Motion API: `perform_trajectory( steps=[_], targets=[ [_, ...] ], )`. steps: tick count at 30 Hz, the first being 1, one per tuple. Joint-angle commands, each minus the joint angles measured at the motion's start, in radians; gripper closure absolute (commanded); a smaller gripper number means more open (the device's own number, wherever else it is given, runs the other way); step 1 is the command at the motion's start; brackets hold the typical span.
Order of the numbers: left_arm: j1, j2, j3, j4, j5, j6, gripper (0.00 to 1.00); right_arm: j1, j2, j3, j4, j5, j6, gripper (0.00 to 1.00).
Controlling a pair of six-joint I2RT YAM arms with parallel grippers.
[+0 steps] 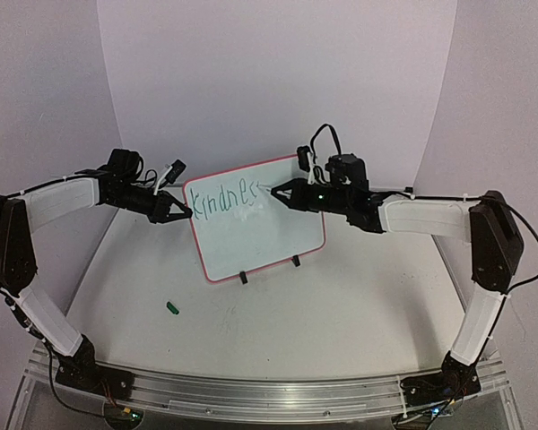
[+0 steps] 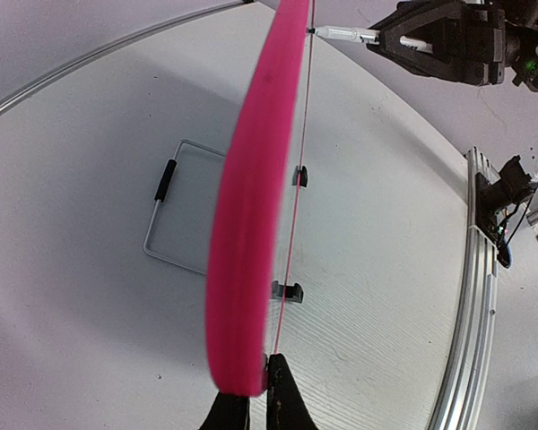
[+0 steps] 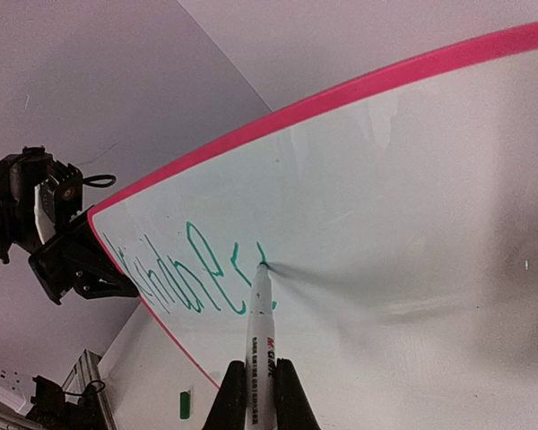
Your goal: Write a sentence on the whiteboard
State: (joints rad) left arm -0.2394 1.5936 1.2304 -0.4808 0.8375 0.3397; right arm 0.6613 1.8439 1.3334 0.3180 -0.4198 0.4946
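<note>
The whiteboard, white with a thin red frame, stands upright on two black feet in the middle of the table. My left gripper is shut on its left edge; in the left wrist view the frame runs up from between the fingers. The sentence is one row of green letters at the board's upper left. My right gripper is shut on a white marker. The marker's tip touches the board at the end of the lettering.
A small green marker cap lies on the table in front of the board's left side. A wire stand sits behind the board. An aluminium rail runs along the near edge. White backdrop walls enclose the table.
</note>
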Motion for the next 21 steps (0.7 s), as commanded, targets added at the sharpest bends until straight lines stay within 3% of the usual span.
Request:
perform_trajectory(
  steps=[1,12,21],
  targets=[
    [-0.003,0.009,0.021,-0.04,-0.058,0.032,1.0,-0.006,0.002,0.002,-0.003,-0.007,-0.006,1.0],
    [-0.004,0.005,0.02,-0.04,-0.058,0.032,1.0,-0.006,-0.069,-0.067,-0.016,0.089,-0.017,1.0],
    [-0.004,0.003,0.02,-0.04,-0.058,0.031,1.0,-0.006,-0.063,-0.074,-0.036,0.061,-0.025,1.0]
  ],
)
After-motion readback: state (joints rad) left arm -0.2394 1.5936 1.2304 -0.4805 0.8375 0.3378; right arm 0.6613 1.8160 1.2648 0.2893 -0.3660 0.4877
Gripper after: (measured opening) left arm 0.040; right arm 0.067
